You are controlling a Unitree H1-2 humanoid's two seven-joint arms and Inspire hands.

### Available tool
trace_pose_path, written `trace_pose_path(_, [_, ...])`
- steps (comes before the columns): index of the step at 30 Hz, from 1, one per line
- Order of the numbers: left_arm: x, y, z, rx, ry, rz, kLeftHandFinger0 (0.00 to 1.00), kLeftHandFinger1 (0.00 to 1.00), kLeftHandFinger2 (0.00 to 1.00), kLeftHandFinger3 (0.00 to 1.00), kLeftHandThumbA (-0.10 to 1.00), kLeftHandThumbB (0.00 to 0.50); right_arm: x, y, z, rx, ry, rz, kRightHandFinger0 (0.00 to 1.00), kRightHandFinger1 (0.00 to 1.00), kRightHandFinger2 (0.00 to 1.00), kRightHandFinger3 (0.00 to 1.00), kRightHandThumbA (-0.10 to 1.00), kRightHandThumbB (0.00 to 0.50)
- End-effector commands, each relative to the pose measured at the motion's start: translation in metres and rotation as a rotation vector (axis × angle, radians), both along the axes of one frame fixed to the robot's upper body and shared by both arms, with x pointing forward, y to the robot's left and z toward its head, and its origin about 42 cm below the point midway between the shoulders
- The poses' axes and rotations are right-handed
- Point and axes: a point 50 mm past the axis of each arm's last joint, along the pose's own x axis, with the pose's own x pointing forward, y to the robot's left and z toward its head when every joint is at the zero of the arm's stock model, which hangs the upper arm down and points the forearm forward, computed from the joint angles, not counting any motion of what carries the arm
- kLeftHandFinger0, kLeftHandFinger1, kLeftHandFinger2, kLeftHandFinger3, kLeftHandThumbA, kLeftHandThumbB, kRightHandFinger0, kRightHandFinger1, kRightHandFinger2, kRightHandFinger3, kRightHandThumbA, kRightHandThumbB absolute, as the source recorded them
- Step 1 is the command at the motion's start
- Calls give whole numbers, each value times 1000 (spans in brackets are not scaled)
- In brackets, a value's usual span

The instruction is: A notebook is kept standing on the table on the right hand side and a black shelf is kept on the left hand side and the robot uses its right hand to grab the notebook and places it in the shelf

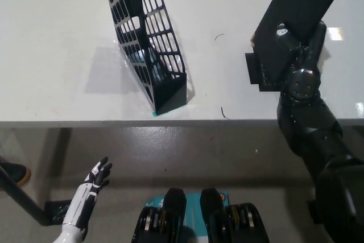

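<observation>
The right hand [297, 41] is clamped on the black notebook [293, 9], which is tilted at the right side of the bench [57, 38], above a dark stand [259, 72]. The black shelf [149, 38] stands well apart to its left. The left hand [94, 183] rests below the bench edge, fingers apart.
</observation>
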Motion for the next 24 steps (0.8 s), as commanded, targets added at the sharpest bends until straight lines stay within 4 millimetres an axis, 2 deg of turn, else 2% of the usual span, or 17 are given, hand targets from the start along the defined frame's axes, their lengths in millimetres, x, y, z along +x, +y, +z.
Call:
trace_pose_path(1, [3, 2, 7, 19, -49, -16, 1000, 1000, 1000, 1000, 1000, 153, 12, 6, 60, -30, -251, -48, 0, 27, 447, 537, -100, 135])
trace_pose_path(3, [3, 2, 7, 23, -40, -12, 1000, 1000, 1000, 1000, 1000, 169, 11, 6, 65, -47, -274, -52, 0, 2, 403, 462, -100, 149])
trace_pose_path(5, [3, 1, 8, 14, -44, -18, 1000, 1000, 1000, 1000, 1000, 155, 11, 6, 69, -60, -297, -45, 0, 0, 351, 389, -100, 148])
trace_pose_path(6, [3, 1, 8, 12, -48, -20, 1000, 1000, 1000, 1000, 1000, 152, 10, 6, 73, -68, -319, -44, 0, 0, 310, 436, -100, 156])
trace_pose_path(7, [3, 1, 8, 12, -50, -19, 1000, 1000, 1000, 1000, 1000, 152, 10, 6, 75, -73, -329, -45, 0, 0, 284, 402, -100, 157])
trace_pose_path(8, [3, 1, 8, 12, -47, -17, 1000, 1000, 1000, 1000, 1000, 161, 9, 7, 79, -94, -355, -48, 0, 0, 261, 582, -100, 175])
trace_pose_path(9, [3, 1, 8, 13, -44, -16, 1000, 1000, 1000, 1000, 1000, 174, 8, 7, 84, -125, -381, -51, 0, 0, 224, 608, -100, 170])
trace_pose_path(10, [3, 1, 7, 16, -46, -15, 1000, 1000, 1000, 1000, 1000, 176, 7, 7, 90, -167, -406, -48, 0, 0, 216, 312, -100, 154])
trace_pose_path(11, [3, 1, 7, 15, -46, -15, 1000, 1000, 1000, 1000, 1000, 174, 6, 7, 93, -166, -417, -44, 0, 0, 224, 181, -100, 140])
trace_pose_path(12, [3, 1, 7, 16, -46, -15, 1000, 1000, 1000, 1000, 1000, 174, 3, 10, 102, -164, -465, -30, 0, 0, 262, 174, -100, 138])
trace_pose_path(13, [3, 1, 8, 18, -48, -15, 1000, 1000, 1000, 1000, 1000, 173, -3, 14, 116, -188, -531, -22, 0, 0, 290, 191, -100, 132])
trace_pose_path(15, [5, 1, 9, 18, -48, -20, 1000, 1000, 1000, 1000, 1000, 173, -12, 19, 132, -206, -580, -13, 0, 24, 432, 435, -100, 112])
trace_pose_path(16, [5, 1, 9, 19, -48, -22, 1000, 1000, 1000, 1000, 1000, 153, -23, 25, 147, -200, -635, 11, 0, 43, 484, 527, -100, 105])
trace_pose_path(18, [5, 1, 9, 16, -49, -21, 1000, 1000, 1000, 1000, 1000, 149, -41, 33, 167, -202, -725, 54, 0, 84, 541, 581, -100, 104])
trace_pose_path(20, [5, 2, 9, 13, -49, -20, 1000, 1000, 1000, 1000, 1000, 151, -58, 42, 185, -215, -779, 67, 0, 103, 555, 604, -100, 116])
trace_pose_path(24, [5, 2, 9, 9, -55, -20, 1000, 1000, 1000, 1000, 1000, 155, -85, 59, 205, -235, -849, 96, 0, 129, 595, 727, -100, 113])
